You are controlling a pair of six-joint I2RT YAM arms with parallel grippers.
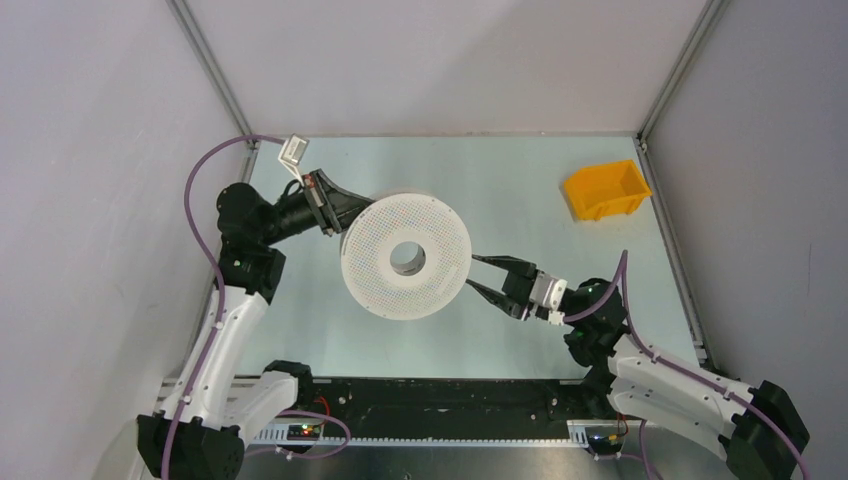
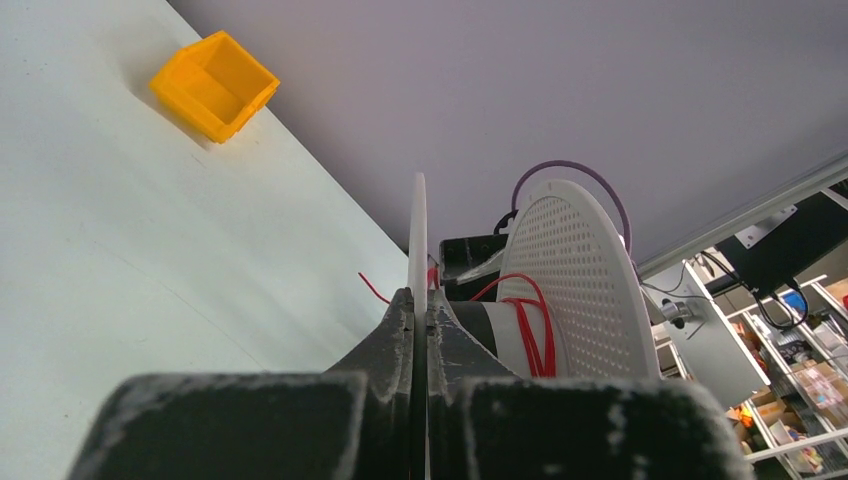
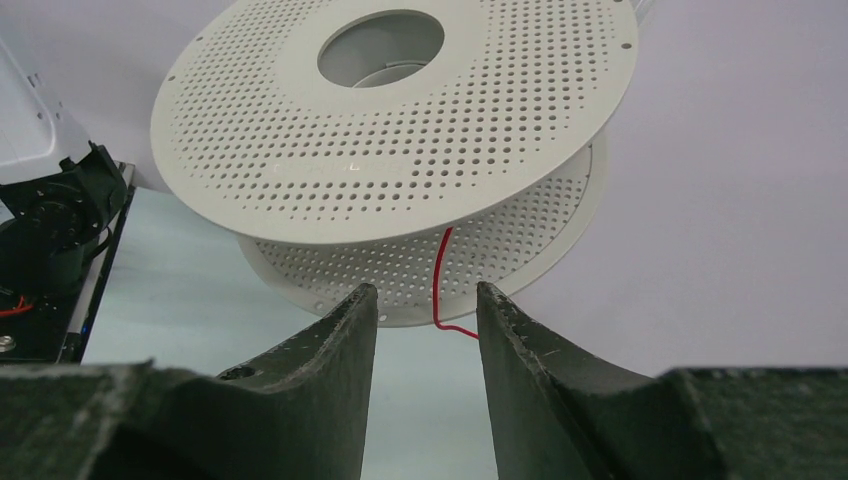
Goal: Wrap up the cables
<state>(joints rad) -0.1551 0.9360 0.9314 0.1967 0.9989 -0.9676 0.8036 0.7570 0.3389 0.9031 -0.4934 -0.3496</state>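
A pale grey, round perforated plastic spool (image 1: pixel 372 262) sits tilted over the middle of the pale blue-green tabletop (image 1: pixel 520 180), its broad flange and open central hole turned up towards the top camera. The left gripper (image 1: pixel 345 213) has it by the far-left edge. In the left wrist view its black fingers (image 2: pixel 400 330) are pressed together on the thin rim of one flange, with only the plate between them. The thin red cable (image 2: pixel 530 320) lies in a few turns around the hub between the two flanges. One loose end drops out from under the upper flange and kinks sideways near the lower rim (image 3: pixel 438 280). The right gripper (image 1: pixel 473 271) is just beside the spool's right edge with its fingers spread apart and nothing in them. In the right wrist view the hanging end shows in the gap ahead of the fingertips (image 3: pixel 365 300), probably clear of both. The spool's lower rim is held well clear of the table. A small orange plastic bin (image 1: pixel 605 188) stands well apart at the far right.
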